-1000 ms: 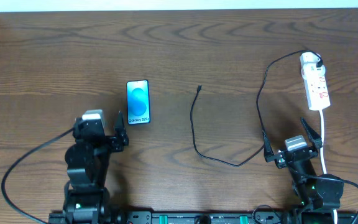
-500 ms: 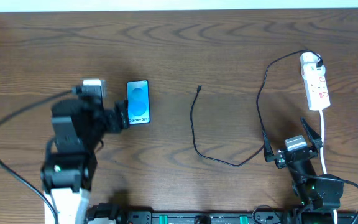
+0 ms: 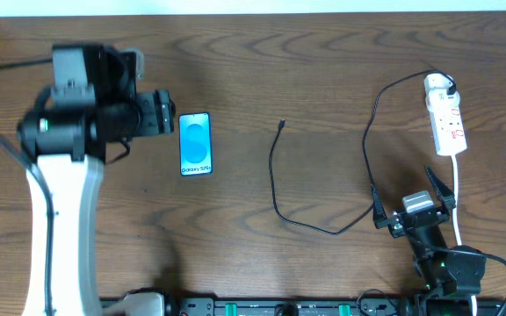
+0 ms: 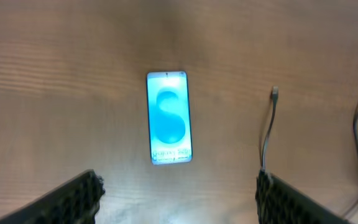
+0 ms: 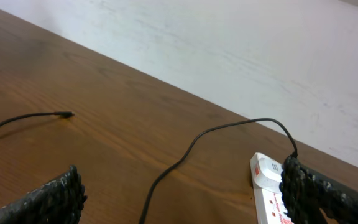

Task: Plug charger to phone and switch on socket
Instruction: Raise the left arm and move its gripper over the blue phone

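Observation:
The phone (image 3: 195,145) lies flat on the wooden table, its blue screen lit; it also shows in the left wrist view (image 4: 169,117). My left gripper (image 3: 167,125) is open and hovers just left of the phone's top end; in its wrist view the jaws (image 4: 178,190) are spread wide with the phone ahead of them. The black charger cable (image 3: 279,197) runs from its connector tip (image 3: 282,125) to a black plug in the white socket strip (image 3: 444,114). My right gripper (image 3: 414,195) is open near the front right, below the strip.
The strip's white cord (image 3: 458,197) runs down past my right gripper. A pale wall (image 5: 229,37) bounds the table's far edge. The cable tip (image 4: 275,93) lies right of the phone.
My left arm has swung up and away from the front edge, bringing its gripper from below-left of the phone to beside its top left. The right arm, phone and cable have not moved.

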Tool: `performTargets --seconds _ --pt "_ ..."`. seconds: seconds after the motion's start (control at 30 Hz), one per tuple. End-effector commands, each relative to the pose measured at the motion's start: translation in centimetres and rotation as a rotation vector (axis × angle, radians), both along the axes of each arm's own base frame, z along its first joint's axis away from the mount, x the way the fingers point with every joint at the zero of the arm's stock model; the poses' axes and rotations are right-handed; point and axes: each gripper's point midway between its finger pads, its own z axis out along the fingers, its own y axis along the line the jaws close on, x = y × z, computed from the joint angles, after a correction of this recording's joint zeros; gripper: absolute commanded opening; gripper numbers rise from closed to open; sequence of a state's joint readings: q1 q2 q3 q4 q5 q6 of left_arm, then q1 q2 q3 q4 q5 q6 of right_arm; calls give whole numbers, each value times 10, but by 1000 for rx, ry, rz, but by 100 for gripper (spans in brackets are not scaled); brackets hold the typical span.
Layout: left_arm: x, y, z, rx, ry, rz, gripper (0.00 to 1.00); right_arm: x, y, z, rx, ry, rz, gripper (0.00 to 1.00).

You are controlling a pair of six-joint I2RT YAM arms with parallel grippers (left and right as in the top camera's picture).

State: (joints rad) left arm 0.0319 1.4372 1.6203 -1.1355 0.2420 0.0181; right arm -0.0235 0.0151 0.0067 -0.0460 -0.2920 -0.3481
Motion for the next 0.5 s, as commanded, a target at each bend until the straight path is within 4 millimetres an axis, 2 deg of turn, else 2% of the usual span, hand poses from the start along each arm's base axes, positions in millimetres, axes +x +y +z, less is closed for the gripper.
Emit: performTargets --seconds 0.0,0.2,0.47 --pt "7 -1 -8 16 106 -45 81 -1 2 -1 7 4 9 99" --pt "15 1 -40 19 230 -45 80 -1 2 -1 7 4 9 99" --pt "29 -17 -77 -92 332 -86 80 -1 2 -1 7 4 9 99"
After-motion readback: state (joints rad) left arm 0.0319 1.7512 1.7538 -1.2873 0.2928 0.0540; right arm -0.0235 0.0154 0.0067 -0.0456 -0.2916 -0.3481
